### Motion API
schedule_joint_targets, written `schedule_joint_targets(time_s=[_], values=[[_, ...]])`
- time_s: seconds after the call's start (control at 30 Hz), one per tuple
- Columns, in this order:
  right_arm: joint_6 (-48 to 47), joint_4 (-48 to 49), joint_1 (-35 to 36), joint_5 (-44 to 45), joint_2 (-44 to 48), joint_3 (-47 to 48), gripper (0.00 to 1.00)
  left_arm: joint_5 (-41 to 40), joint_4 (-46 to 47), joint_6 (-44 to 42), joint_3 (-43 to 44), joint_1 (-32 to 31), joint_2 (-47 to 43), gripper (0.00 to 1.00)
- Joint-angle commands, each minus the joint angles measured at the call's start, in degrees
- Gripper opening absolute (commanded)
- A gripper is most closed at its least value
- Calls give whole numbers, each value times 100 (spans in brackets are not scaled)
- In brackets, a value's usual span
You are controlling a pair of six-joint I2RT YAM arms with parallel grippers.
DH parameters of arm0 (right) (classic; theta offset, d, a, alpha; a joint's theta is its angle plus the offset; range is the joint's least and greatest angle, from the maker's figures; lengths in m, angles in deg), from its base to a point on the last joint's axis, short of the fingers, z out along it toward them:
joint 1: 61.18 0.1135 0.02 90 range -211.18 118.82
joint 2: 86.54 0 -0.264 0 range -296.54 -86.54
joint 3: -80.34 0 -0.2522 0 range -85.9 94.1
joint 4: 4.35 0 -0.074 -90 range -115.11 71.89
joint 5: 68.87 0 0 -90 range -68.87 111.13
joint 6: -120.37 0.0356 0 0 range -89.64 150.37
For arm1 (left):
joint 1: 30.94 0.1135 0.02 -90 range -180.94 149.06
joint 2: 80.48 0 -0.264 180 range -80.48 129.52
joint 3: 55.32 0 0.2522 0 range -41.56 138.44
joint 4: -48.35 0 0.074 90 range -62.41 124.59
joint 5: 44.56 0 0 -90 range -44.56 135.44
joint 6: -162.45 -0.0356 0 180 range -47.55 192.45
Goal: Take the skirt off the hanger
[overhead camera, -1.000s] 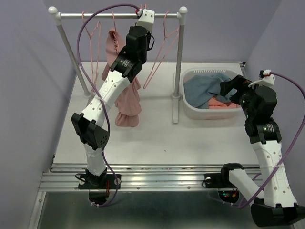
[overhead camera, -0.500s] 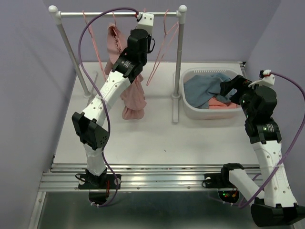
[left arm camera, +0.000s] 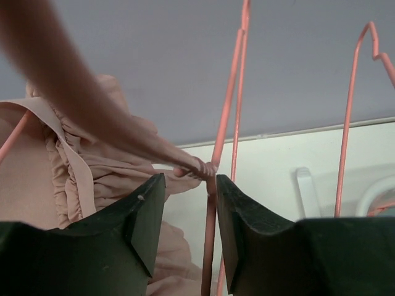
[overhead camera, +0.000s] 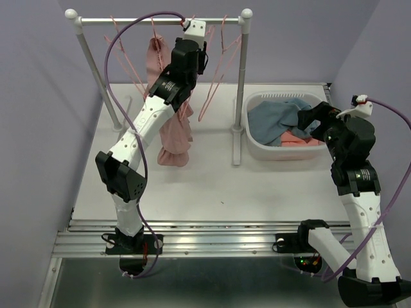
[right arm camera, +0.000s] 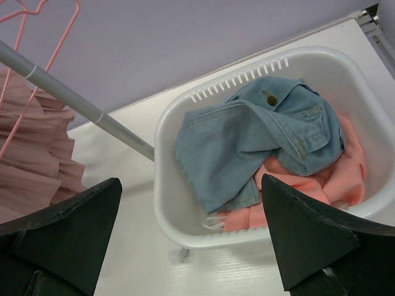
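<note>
Two arms share the table, and only one is working. At about 3 o'clock in the overhead view the right gripper (right arm camera: 190, 185) hangs with its fingers spread wide and nothing in them, above the white laundry basket (overhead camera: 282, 153) that holds a denim garment (right arm camera: 259, 135) and a coral one (right arm camera: 333, 179).

Farther back, near 11 o'clock, the skirt (overhead camera: 173, 138) hangs in a long bunch with its hem on or just above the tabletop, its top on a pink wire hanger (left arm camera: 213, 203) under the rail (overhead camera: 128, 20). The left gripper (left arm camera: 190, 185) is raised to the rail. Its jaws stand a narrow gap apart, with the hanger wire running up through that gap and an arm of the hanger joining it at the twisted neck. The fingers grip neither the wire nor the skirt yet.

The main risk is pulling cloth and wire together. The hanger would then leave the rail with the skirt on it, or the rack could tip. The thin gathered fabric may snag or tear on the wire. A neighbouring empty hanger (left arm camera: 349, 123) at 1 o'clock of the fingers could get knocked loose.
</note>
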Motion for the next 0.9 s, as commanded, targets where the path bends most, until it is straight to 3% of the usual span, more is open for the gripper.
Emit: schedule_joint_targets(time_s=[0.0,0.17,0.5,0.67,0.87], values=[[-67,87,33,-58,69,150,100,126,32,172,65,24,-636,51],[-85,43,33,-58,104,150,100,469,-135,417,-215,-20,-1136,62],[-120,7,33,-312,34,158,100,873,-57,515,-1569,-231,-2630,99],[-120,16,33,-330,69,132,100,418,224,339,-2131,-240,-3289,99],[-138,16,33,-348,104,141,100,-348,128,137,-2071,-187,-3081,99]])
